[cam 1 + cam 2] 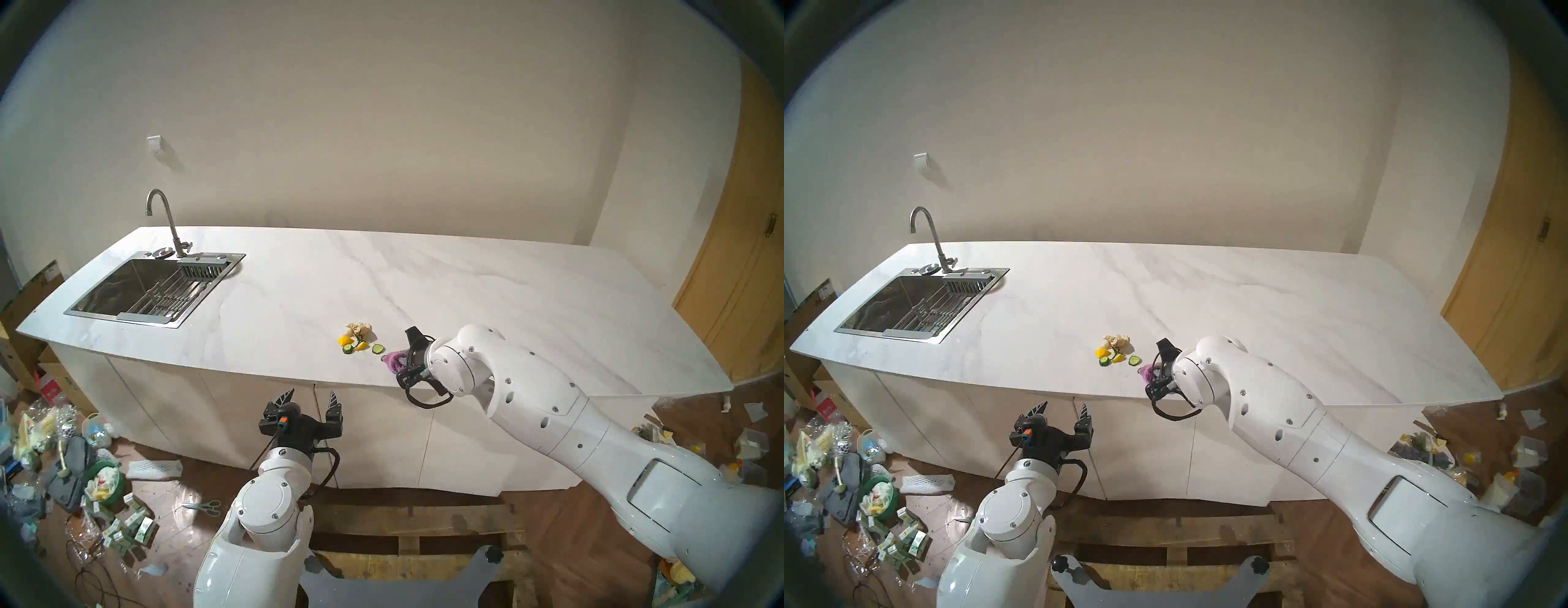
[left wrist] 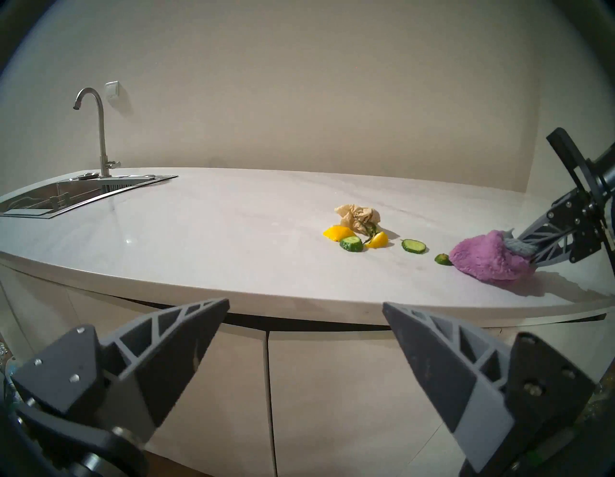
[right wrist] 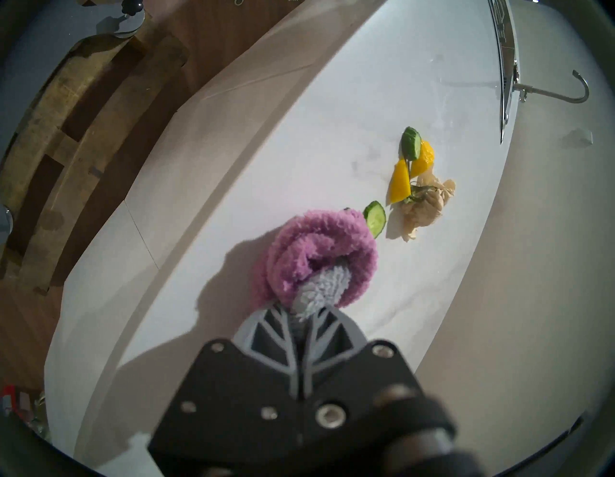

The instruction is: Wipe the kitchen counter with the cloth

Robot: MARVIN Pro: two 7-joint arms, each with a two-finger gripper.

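- Right gripper clamped on purple cloth, pressed to kitchen counter.
- Cucumber slice, yellow wedges, beige paper wad just ahead.
- Left gripper spread apart, below counter edge.
- Small green scrap touching cloth, half hidden.

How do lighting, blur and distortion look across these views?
Head views: dim warm light, fisheye bends the counter edge, dark rim all round. Left wrist view: sharp, with a small glare spot on the counter near the sink; cloth casts a soft shadow. Right wrist view: tilted, the cloth throws a dark shadow toward the counter's front edge, and the right tool housing at the bottom is out of focus.
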